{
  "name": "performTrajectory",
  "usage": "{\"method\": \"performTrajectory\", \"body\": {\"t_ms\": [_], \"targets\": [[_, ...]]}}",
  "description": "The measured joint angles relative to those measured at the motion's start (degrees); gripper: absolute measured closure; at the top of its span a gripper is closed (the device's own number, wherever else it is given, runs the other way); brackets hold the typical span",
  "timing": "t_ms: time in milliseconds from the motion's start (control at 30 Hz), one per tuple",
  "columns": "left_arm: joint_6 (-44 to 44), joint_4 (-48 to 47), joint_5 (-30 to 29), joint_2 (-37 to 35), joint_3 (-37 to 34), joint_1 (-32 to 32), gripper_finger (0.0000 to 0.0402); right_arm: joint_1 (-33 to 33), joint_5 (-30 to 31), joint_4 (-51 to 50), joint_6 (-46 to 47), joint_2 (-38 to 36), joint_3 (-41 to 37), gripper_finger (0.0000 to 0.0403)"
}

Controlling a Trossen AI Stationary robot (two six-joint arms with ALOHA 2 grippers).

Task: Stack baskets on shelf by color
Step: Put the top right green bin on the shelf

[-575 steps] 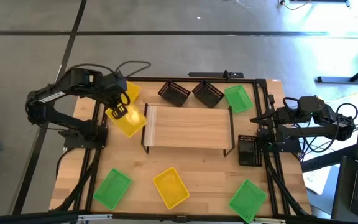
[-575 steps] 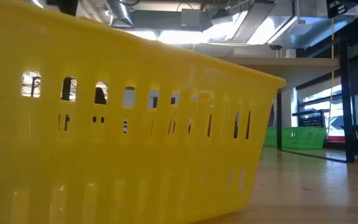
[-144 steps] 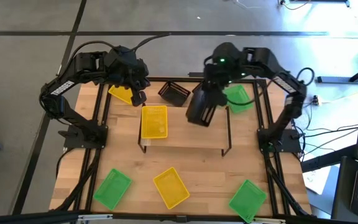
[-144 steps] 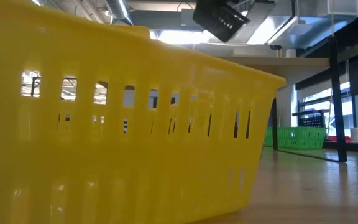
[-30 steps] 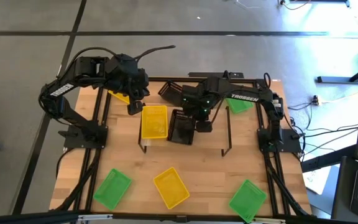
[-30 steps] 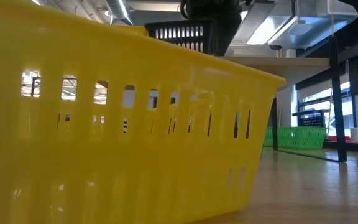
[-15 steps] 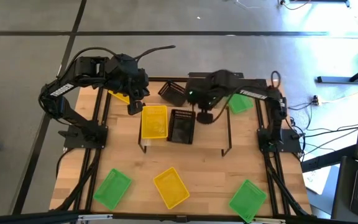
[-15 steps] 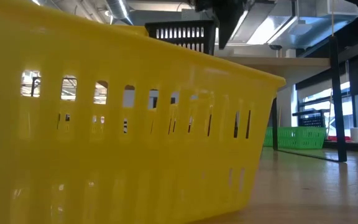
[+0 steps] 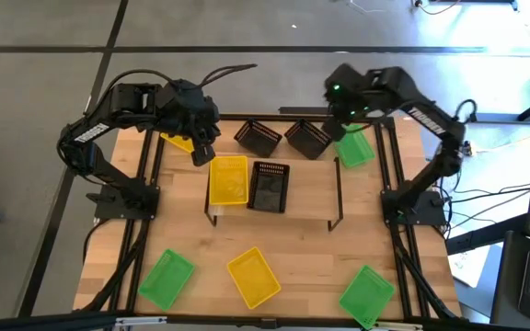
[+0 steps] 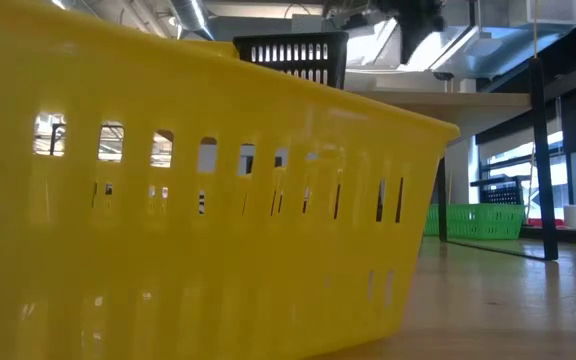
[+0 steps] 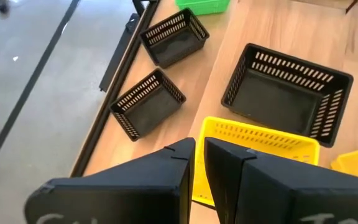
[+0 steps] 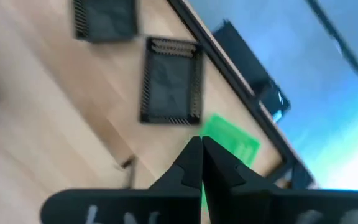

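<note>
Light wood makes up the shelf at the centre of the high view, and on its left half sit a yellow basket and, touching its right side, a black basket. Two more black baskets lie on the table just above the shelf, with a green basket to their right. Another yellow basket at the upper left is mostly hidden under the left arm, only a corner showing. Along the bottom of the frame lie a green basket, a yellow one and a second green one. The left gripper hangs just above the upper-left corner of the shelf's yellow basket, its fingers drawn to a narrow slit and holding nothing. The right gripper is raised over the upper right of the table, between the black baskets and the green one, its fingers pressed together and empty; its wrist view is smeared, so the baskets there read only as dark and green patches. The low view is largely blocked by a yellow basket wall; above its rim the top edge of the black basket and a dark piece of an arm at the top of the frame can be made out.
</note>
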Motion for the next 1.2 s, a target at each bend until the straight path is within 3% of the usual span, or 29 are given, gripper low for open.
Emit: {"method": "performTrajectory", "body": {"t_ms": [133,333,433,633,967,1200], "targets": [[-2.05,0.08,-0.02,0.0,0.02,0.17,0.0374,-7.38,-1.28,0.05,2.69,-4.45,-8.55,0.0403],[-2.14,2.27,-0.07,0.0,0.0,0.17,0.0374,-16.2,-12.63,5.29,1.35,-8.45,-22.91,0.0403],[-2.06,3.41,-0.09,0.0,0.0,0.17,0.0374,-18.76,-15.49,9.79,-0.77,-8.75,-28.51,0.0402],[-1.9,3.93,-0.09,0.0,0.0,0.17,0.0374,-21.67,-16.53,16.94,-0.42,-8.41,-36.73,0.0383],[-2.18,3.91,-0.1,0.0,0.0,0.55,0.0374,-25.48,-19.84,20.57,0.71,-8.08,-42.81,0.032],[-2.34,3.93,-0.07,0.0,0.0,0.55,0.0374,-25.51,-24.4,25.96,3.61,-8.06,-51.71,0.0317]]}}
